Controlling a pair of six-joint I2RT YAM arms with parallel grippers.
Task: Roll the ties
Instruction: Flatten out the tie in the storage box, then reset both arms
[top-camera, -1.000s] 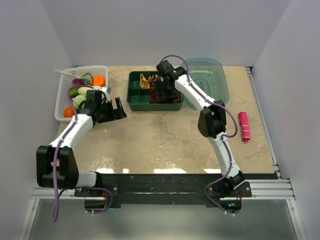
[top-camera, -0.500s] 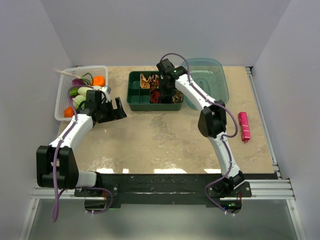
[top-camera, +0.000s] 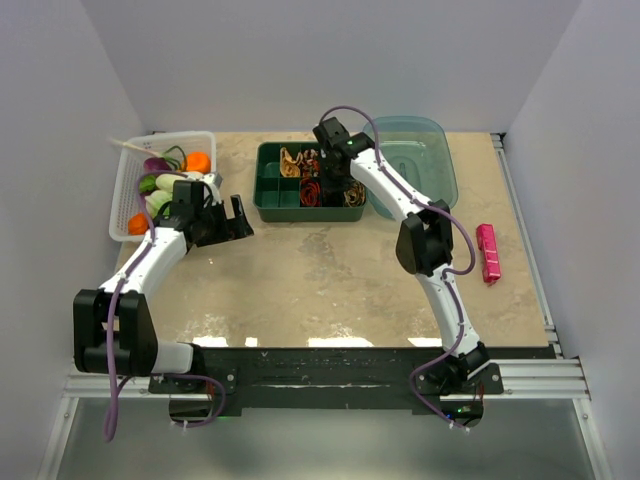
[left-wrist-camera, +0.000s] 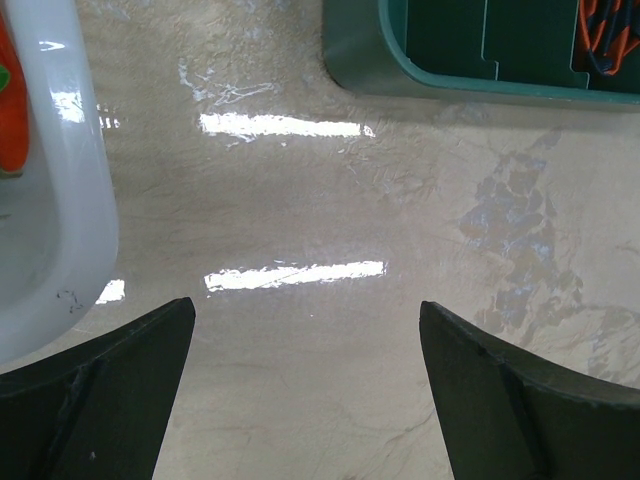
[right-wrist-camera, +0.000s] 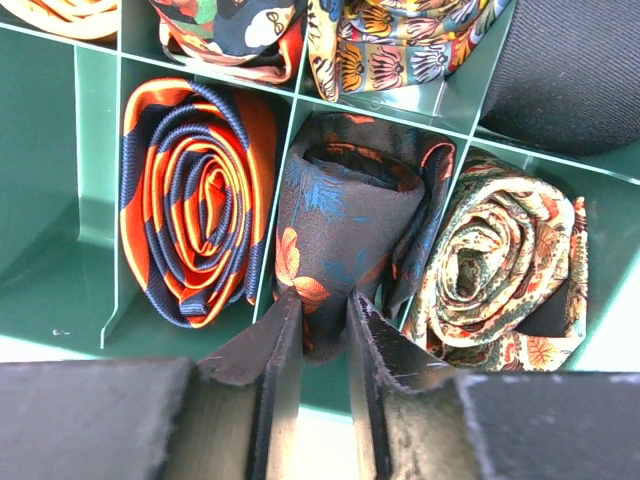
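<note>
Green tray (right-wrist-camera: 95, 200): observed right claw (right-wrist-camera: 325, 305) pinched narrow on dark tie (right-wrist-camera: 345, 210) lying inside. Observed left claw (left-wrist-camera: 305, 320) wide over table (left-wrist-camera: 330, 200).

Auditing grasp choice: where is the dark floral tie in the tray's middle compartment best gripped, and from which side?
Grip the dark floral tie by its near upstanding fold, from above: tray dividers and neighbouring coils block its sides. The right gripper pinches it there.
</note>
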